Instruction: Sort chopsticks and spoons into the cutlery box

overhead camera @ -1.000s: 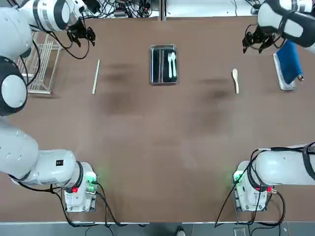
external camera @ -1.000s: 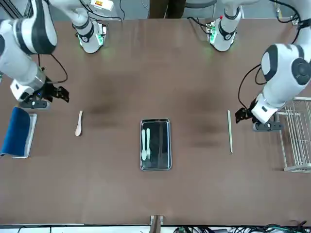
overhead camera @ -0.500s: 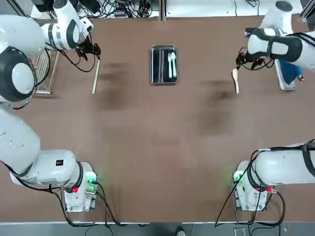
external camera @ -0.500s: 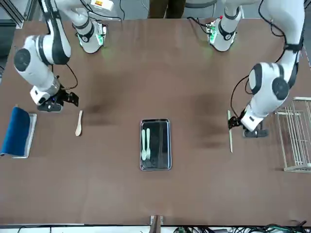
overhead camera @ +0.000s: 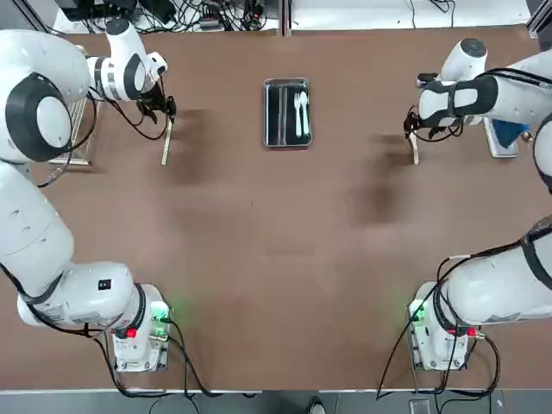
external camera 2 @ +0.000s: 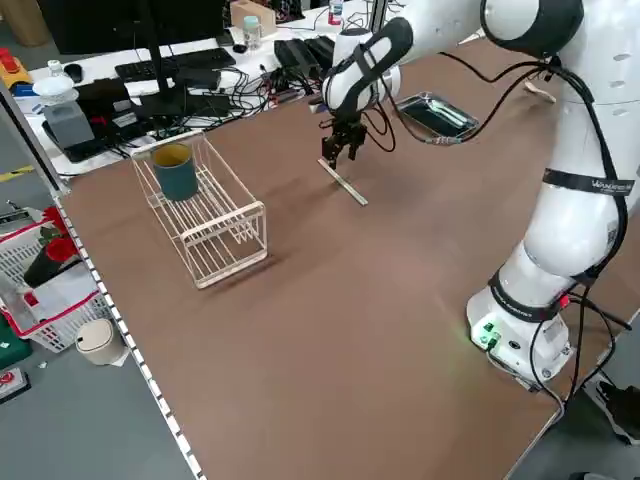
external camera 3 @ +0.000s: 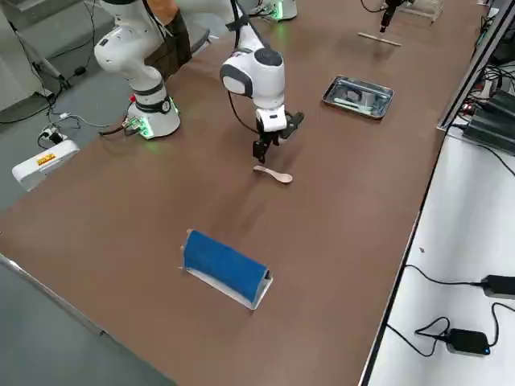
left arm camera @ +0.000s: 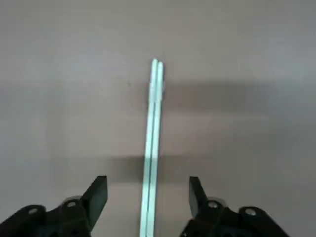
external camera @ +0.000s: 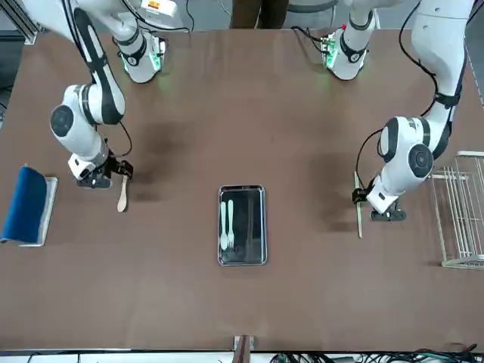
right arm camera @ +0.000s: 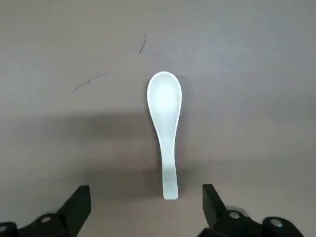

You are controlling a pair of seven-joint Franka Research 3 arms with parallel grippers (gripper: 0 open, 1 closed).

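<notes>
Chopsticks (overhead camera: 166,141) lie flat on brown table (overhead camera: 276,259), long axis toward-and-away from robot, left of cutlery box (overhead camera: 287,112). Left gripper (left arm camera: 147,195) wide open, straddling far end, holding nothing. Right gripper (right arm camera: 146,207) wide open over loose spoon (right arm camera: 165,127). A spoon and a fork lie in box's right compartment.

Chopsticks (overhead camera: 167,140) left – cutlery box (overhead camera: 287,113) – spoon (overhead camera: 414,148) right

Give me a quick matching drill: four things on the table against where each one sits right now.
Things:
1. chopsticks
2. loose spoon
3. blue cloth
4. green cup

Places:
A. in the white wire rack
B. between the left gripper's open jaws
C. on the grey tray
D. just ahead of the right gripper

Pairs: 1-B, 2-D, 3-C, 4-A
</notes>
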